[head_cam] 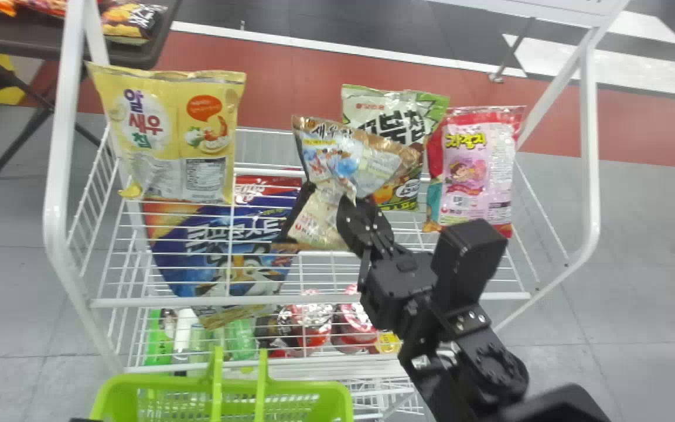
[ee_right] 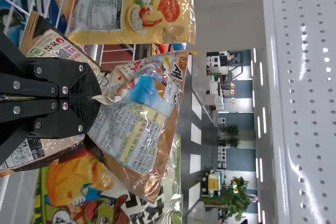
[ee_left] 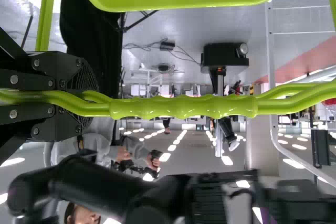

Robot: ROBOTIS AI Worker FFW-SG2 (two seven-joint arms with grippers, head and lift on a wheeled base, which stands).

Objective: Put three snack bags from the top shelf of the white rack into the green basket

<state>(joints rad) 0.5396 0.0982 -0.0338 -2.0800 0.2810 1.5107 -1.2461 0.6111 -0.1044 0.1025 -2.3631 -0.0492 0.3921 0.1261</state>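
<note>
The green basket (head_cam: 156, 382) is nearest, at the lower left of the head view, in front of the white rack (head_cam: 56, 205). The left gripper (ee_left: 94, 100) is at the basket, its fingers closed around the green handles (ee_left: 184, 108).

Beyond the basket and to its right, the right gripper (head_cam: 346, 208) is at the top shelf, clamped on a brown snack bag (head_cam: 346, 167). The fingers pinch the bag across its middle; one half fans out beyond the fingertips, and the other spreads back beside the fingers. The bag is tilted, and I cannot tell whether it touches the shelf.

A yellow bag (head_cam: 179, 135) stands to the left of the held one. A green bag (head_cam: 381, 111) is just behind it, partly covered, and a pink bag (head_cam: 478, 164) stands farther right. A blue bag (head_cam: 226, 234) shows through the wires at the left, with red cups (head_cam: 311, 322) lower down. Past the rack, at the upper left, more packets (head_cam: 129, 20) lie on a dark table (head_cam: 138, 55).

The right wrist view adds the black fingers meeting on the crumpled wrapper, a white perforated panel (ee_right: 299, 103) and leafy plants (ee_right: 233, 200) far behind.
</note>
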